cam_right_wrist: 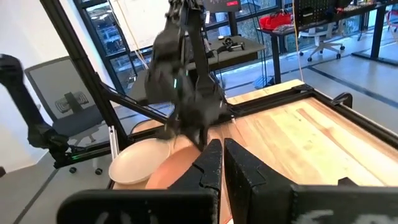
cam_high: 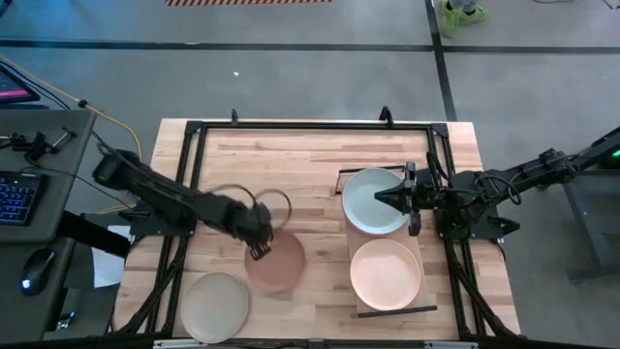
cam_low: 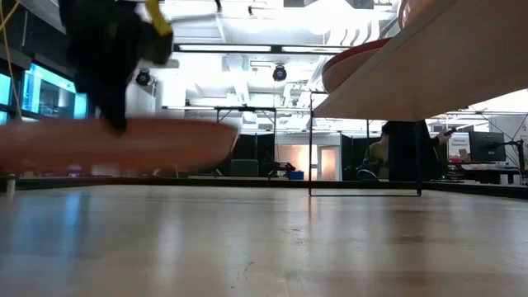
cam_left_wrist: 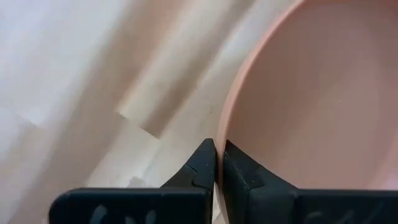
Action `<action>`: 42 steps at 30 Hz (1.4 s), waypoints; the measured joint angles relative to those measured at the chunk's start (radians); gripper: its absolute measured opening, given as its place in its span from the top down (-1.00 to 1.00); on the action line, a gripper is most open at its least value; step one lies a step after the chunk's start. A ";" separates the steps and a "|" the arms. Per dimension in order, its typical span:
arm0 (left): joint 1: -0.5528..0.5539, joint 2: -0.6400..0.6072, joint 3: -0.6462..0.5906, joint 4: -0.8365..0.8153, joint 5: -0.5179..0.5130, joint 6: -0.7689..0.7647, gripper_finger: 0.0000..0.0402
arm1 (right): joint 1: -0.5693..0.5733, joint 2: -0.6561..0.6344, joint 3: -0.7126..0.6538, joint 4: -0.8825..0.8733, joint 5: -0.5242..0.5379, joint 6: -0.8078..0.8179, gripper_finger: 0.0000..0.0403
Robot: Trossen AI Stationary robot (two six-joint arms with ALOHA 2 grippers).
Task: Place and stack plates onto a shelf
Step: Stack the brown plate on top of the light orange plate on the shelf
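Four plates show from above. Two lie on the shelf (cam_high: pixel 360 308) at the table's (cam_high: pixel 310 155) right side: a pale blue-grey plate (cam_high: pixel 373 201) and a peach plate (cam_high: pixel 386 273), side by side. Two are to the left: a terracotta plate (cam_high: pixel 277 263) held above the table and a sage-cream plate (cam_high: pixel 215 306) on it near the front edge.

The left gripper (cam_high: pixel 259 248) has its jaws pinched together on the terracotta plate's rim (only the thin edge sits between them). The right gripper (cam_high: pixel 387 197) hovers over the blue-grey plate, jaws nearly closed, holding nothing.
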 joint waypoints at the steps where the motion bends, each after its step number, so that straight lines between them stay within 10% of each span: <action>1: 0.011 -0.043 0.000 -0.003 -0.012 -0.013 0.99 | 0.000 0.000 0.000 0.000 0.000 0.010 1.00; 11: 0.068 -0.222 0.092 0.099 -0.034 -0.088 0.99 | 0.000 0.000 0.000 0.049 -0.025 -0.005 1.00; 29: 0.084 0.465 0.986 0.077 -0.120 0.366 1.00 | -0.001 -0.237 0.000 0.072 0.083 -0.173 1.00; 42: 0.095 0.655 1.146 0.139 -0.005 0.365 1.00 | -0.001 -0.280 0.000 -0.040 0.083 -0.139 1.00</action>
